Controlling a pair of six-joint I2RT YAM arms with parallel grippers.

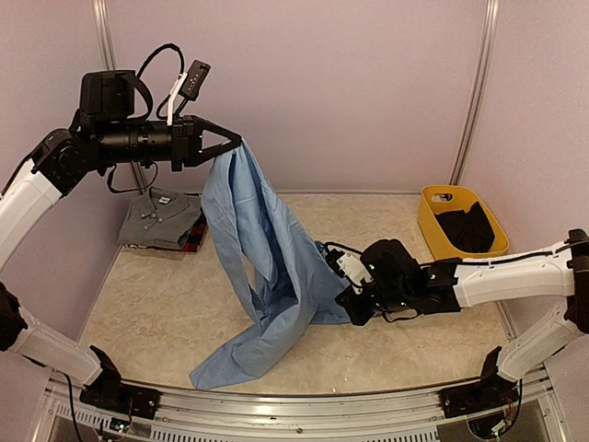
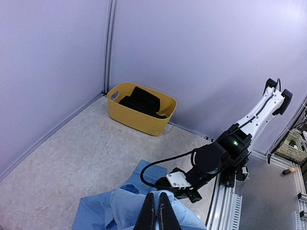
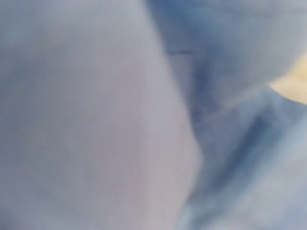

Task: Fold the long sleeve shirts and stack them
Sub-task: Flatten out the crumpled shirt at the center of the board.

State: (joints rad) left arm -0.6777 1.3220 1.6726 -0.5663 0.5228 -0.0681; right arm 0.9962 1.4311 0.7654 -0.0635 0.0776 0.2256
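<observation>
Because I want the light blue shirt to hang open under its own weight, my left claw is clenched on a pinch of its upper edge and holds it high above the surface. The cloth drapes down in one long fall, and only its lower part pools on the surface near my bases. My right claw sits low, right at the shirt's side, and it is clenched too. Its tips are buried in the blue cloth and its wrist view is nothing but blurred blue. I judge that it grips a fold there, though I cannot see the pinch itself. Two held points would let me stretch the shirt flat for folding. The grey shirt lies folded at the far left on top of the plaid shirt, whose edge peeks out beneath. That is the stack this one should join. The yellow basket stands at the far right, well apart from the work.
</observation>
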